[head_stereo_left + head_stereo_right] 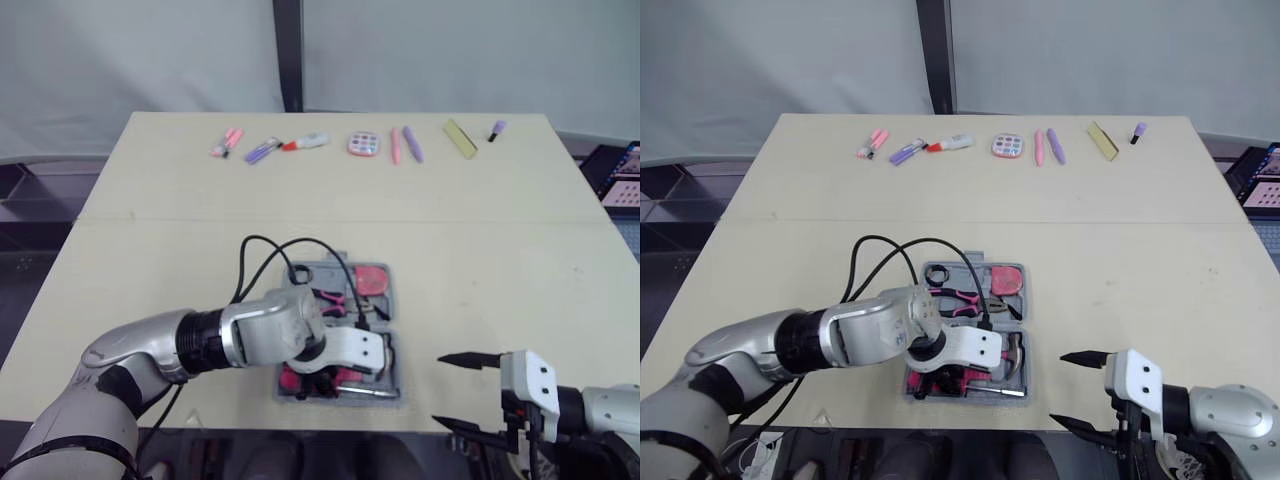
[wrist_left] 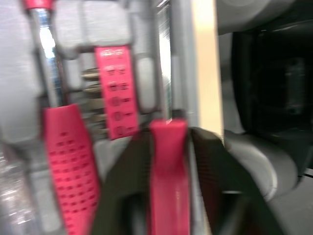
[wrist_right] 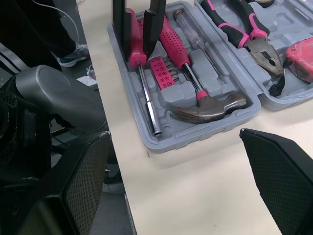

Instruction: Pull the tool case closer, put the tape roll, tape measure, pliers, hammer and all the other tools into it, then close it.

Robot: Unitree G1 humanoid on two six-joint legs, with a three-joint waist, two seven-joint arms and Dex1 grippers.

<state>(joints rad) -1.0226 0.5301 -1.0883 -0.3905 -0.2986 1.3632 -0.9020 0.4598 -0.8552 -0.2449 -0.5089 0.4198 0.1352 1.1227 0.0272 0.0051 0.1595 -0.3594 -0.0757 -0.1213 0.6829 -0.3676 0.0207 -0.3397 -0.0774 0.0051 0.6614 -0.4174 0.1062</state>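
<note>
Grey tool case (image 1: pixel 322 272) lies open on the beige table (image 1: pixel 500 260), near its front edge. It holds the pliers (image 3: pixel 249 34), hammer (image 3: pixel 210 108) and tape measure (image 1: pixel 371 279). Left claw (image 3: pixel 134 49) reaches into the case, its two fingers partly open around a pink-handled screwdriver (image 2: pixel 168 196). Right claw (image 1: pixel 440 390) hangs wide open and empty beside the case, at the table's front edge.

Table (image 1: pixel 500 280): open tool case (image 3: pixel 195 134) near; small items (image 1: pixel 363 144) far edge.
</note>
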